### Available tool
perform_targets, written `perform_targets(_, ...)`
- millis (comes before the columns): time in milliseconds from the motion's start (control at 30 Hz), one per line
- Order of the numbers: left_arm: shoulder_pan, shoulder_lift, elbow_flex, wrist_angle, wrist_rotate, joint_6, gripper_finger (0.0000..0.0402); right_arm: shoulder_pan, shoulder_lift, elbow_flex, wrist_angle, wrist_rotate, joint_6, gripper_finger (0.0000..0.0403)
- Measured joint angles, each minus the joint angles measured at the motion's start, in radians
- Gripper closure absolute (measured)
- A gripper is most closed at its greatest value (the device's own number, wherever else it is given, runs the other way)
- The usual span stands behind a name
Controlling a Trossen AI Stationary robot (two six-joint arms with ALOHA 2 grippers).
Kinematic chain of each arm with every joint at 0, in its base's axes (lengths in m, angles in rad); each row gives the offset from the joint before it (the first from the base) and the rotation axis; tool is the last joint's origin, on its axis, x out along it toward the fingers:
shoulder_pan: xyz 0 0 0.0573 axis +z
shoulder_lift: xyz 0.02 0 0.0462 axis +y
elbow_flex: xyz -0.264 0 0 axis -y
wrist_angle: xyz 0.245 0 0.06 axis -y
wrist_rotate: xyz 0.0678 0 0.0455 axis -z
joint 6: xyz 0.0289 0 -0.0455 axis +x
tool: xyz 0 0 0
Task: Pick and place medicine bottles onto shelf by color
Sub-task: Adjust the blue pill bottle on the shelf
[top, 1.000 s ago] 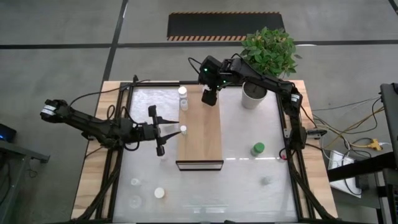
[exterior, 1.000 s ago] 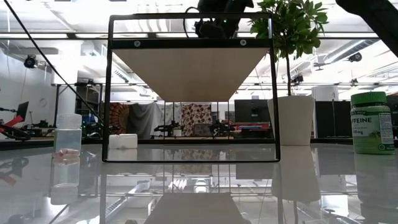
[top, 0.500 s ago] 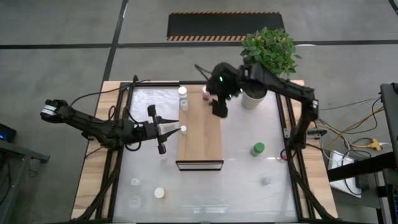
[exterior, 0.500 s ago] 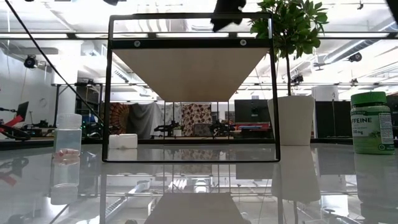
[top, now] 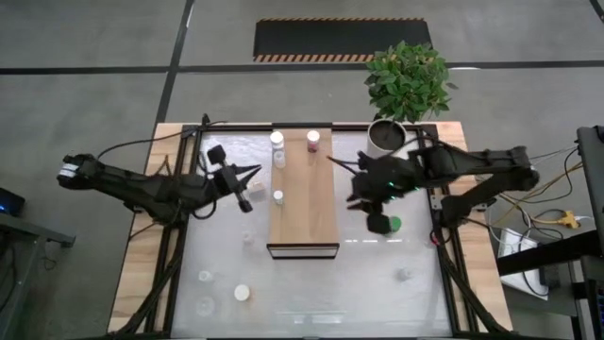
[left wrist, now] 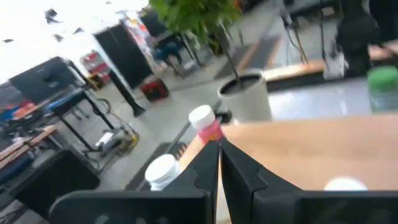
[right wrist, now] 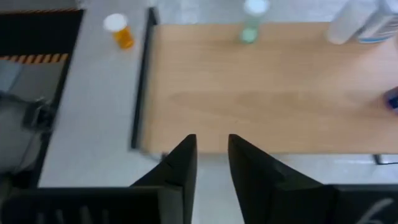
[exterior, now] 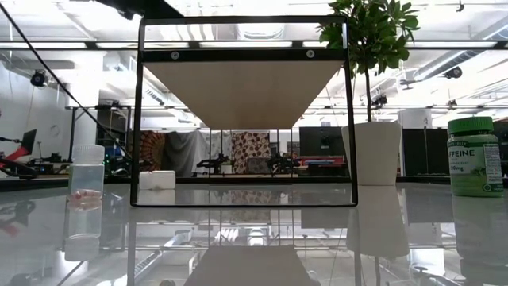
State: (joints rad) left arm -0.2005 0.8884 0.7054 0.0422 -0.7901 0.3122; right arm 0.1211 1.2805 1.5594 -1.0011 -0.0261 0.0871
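Observation:
The shelf (top: pixel 304 203) is a long light-wood plank in the middle of the table. On it stand a white bottle (top: pixel 278 156), a maroon bottle (top: pixel 313 141) at the far end, and a small white-capped bottle (top: pixel 277 196). My left gripper (top: pixel 253 176) is shut and holds nothing, left of the shelf (left wrist: pixel 311 149) and facing the maroon bottle (left wrist: pixel 206 124). My right gripper (top: pixel 370 212) hovers right of the shelf (right wrist: pixel 267 87), high above the table near the green-topped bottle (top: pixel 392 225). Its fingers (right wrist: pixel 211 155) stand a narrow gap apart with nothing between them.
A potted plant in a white pot (top: pixel 382 137) stands at the far right corner. Loose bottles (top: pixel 243 293) (top: pixel 404 275) stand on the glossy table near the front. In the low view the green-topped bottle (exterior: pixel 474 155) is at the right and a clear one (exterior: pixel 86 179) at the left.
My left gripper has drawn back from the small white-capped bottle toward the table's far side, turned and shut; the bottle stays on the shelf. My right gripper has left the maroon bottle at the shelf's far end and swung toward the near right, high above the table near the green-topped bottle.

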Motion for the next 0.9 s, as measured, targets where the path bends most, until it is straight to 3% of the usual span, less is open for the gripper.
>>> perform_targets(133, 0.137, -0.002, 0.086, -0.275, 0.220, -0.059, 0.0401, 0.039, -0.062, -0.075, 0.035, 0.001, 0.006, 0.0348)
perform_targets(300, 0.336, 0.047, 0.135, -0.419, 0.441, -0.025, 0.0401, 0.060, -0.080, -0.125, 0.064, 0.002, 0.007, 0.0361)
perform_targets(567, 0.555, 0.145, 0.134, -0.393, 0.542, 0.079, 0.0402, 0.065, -0.066, -0.132, 0.064, 0.001, 0.007, 0.0364)
perform_targets(900, 0.626, 0.273, 0.149, -0.261, 0.605, 0.166, 0.0402, 0.064, -0.068, -0.135, 0.064, 0.002, 0.000, 0.0365)
